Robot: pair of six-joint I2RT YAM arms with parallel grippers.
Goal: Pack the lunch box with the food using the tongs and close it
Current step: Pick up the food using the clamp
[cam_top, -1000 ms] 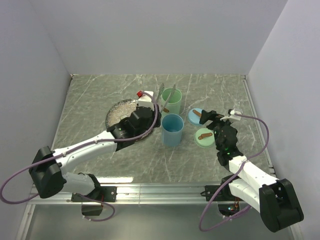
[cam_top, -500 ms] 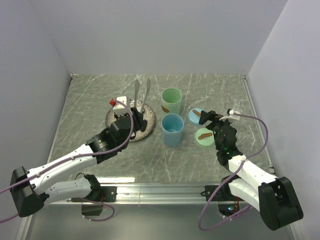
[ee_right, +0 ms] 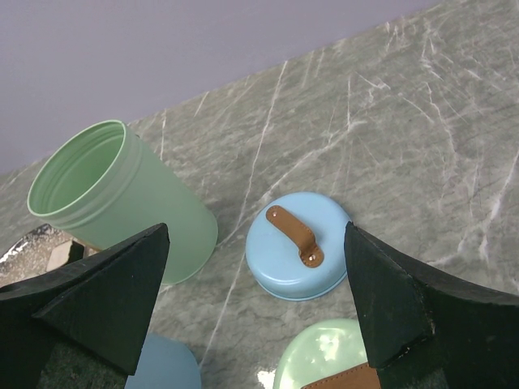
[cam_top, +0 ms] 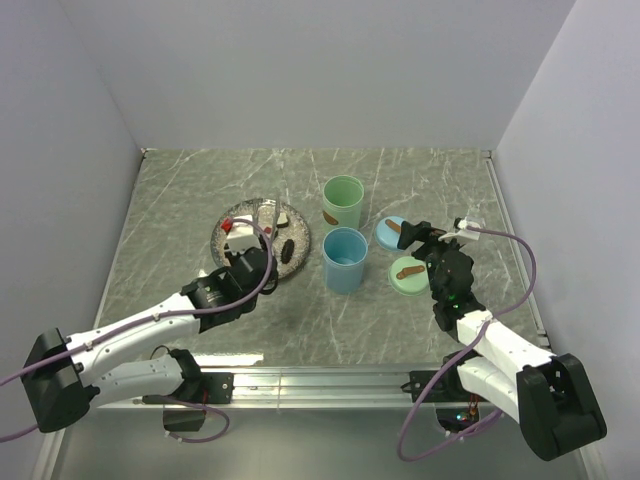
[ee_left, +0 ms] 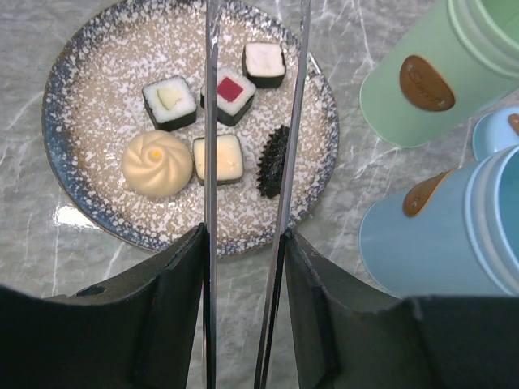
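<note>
My left gripper (ee_left: 243,235) is shut on the tongs (ee_left: 212,121), whose two silver arms stand apart and run up out of the left wrist view over the speckled plate (ee_left: 77,198). The food lies on that plate: a beige bun (ee_left: 156,164), a red-topped cube (ee_left: 233,91), other dark-and-white cubes (ee_left: 169,102) and a dark oblong piece (ee_left: 272,151). Some of the food shows between the tongs' arms. The lunch box is a green cup (cam_top: 343,203) and a blue cup (cam_top: 345,259), both open. My right gripper (ee_right: 255,304) hangs open above the blue lid (ee_right: 298,256).
A green lid (cam_top: 409,273) with a brown handle lies beside the blue lid, right of the cups. The cups stand close to the plate's right rim. White walls close in the marbled table (cam_top: 180,190) at the back and both sides.
The left arm has swung back from the green cup to the plate, and the tongs now point over the food. The right arm has not moved.
</note>
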